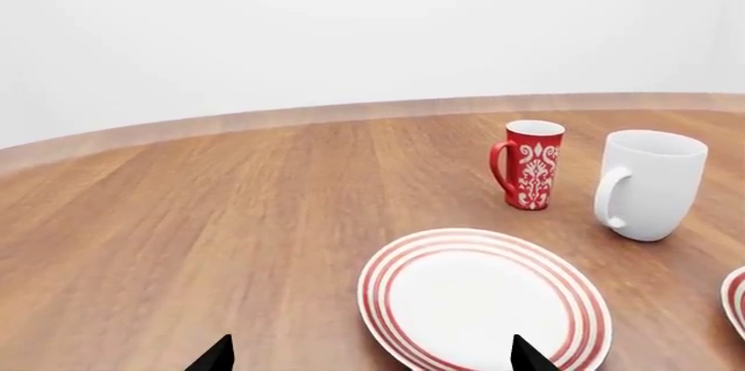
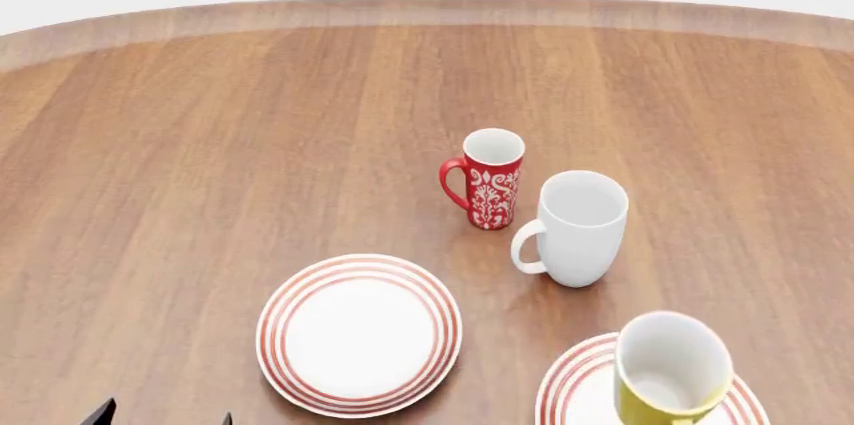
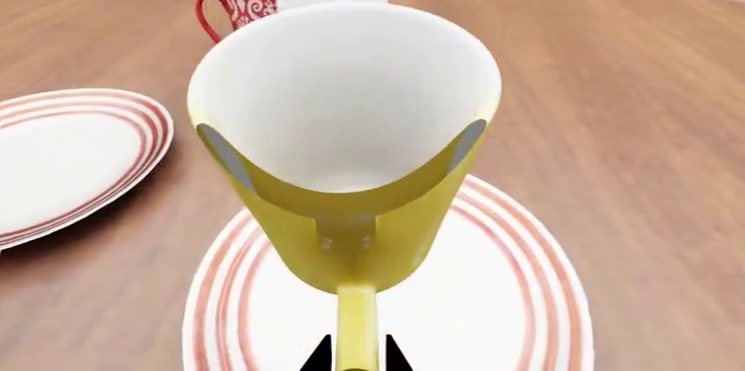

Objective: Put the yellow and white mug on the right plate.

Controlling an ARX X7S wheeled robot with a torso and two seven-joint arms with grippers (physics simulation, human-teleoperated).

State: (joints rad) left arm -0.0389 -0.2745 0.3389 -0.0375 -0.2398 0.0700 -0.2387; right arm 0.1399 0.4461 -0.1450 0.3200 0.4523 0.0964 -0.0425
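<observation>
The yellow and white mug (image 2: pixel 671 370) is over the right plate (image 2: pixel 574 390) at the near right of the table; I cannot tell whether its base touches the plate. In the right wrist view the mug (image 3: pixel 349 127) fills the middle, white inside facing the camera, with the red-ringed plate (image 3: pixel 512 301) under it. My right gripper (image 3: pixel 355 355) is shut on the mug's yellow loop handle, one black fingertip on each side. My left gripper (image 1: pixel 370 358) is open and empty, low at the near left, just before the left plate (image 1: pixel 483 301).
The left plate (image 2: pixel 358 333) lies near the table's front middle. A slim red patterned mug (image 2: pixel 491 180) and a taller white mug (image 2: pixel 578 227) stand side by side behind the plates. The round wooden table's (image 2: pixel 200 145) far edge curves across the back.
</observation>
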